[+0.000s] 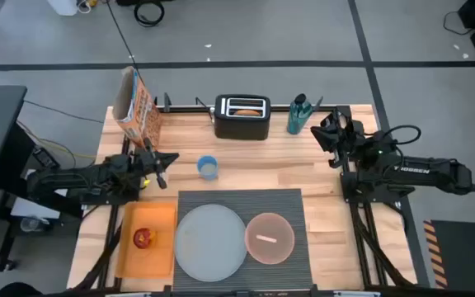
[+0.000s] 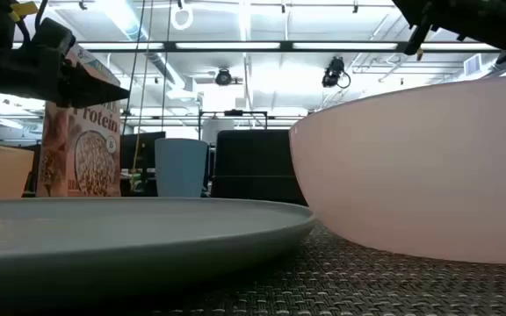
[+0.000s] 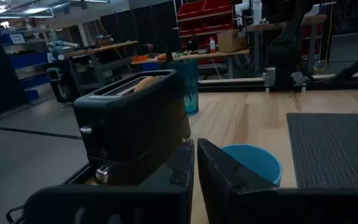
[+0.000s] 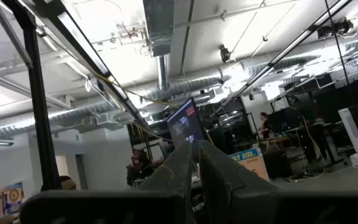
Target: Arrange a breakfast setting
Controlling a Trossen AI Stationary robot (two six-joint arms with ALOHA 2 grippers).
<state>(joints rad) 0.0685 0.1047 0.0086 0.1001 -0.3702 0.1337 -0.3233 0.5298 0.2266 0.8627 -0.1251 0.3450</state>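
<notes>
**On the wooden table, breakfast things wait between two arms**

On the far left of the table (image 1: 320, 177) stands the orange cereal box (image 1: 138, 114), upright at the back corner. Just in front of it is the left gripper (image 1: 165, 167), held above the wood with its two fingers (image 3: 185, 168) pressed close together and nothing between them. Below that arm, at the front left, lies an orange board (image 1: 162, 247) with a red apple (image 1: 143, 238) sitting on it.

Next comes the small blue cup (image 1: 209, 167), standing on bare wood just beside the left gripper and just behind the mat. The dark grey placemat (image 1: 283, 198) lies flat at the front middle of the table. On its left half sits the big pale grey plate (image 1: 209, 241), and its edge hangs a little over the mat's left side, touching the orange board. Right beside the plate, on the mat, is the pink bowl (image 1: 269, 238) with a small pale thing inside it; I cannot tell what that thing is.

At the back middle stands the black toaster (image 1: 242, 117) with a bagel half (image 1: 248, 112) poking out of one slot. A teal cup holding utensils stands just to its right.

On the right, the right gripper (image 1: 330, 136) is up near the back corner, well apart from the mat. Its fingers (image 4: 185, 165) are squeezed nearly together, holding nothing, and point up at the ceiling.
</notes>
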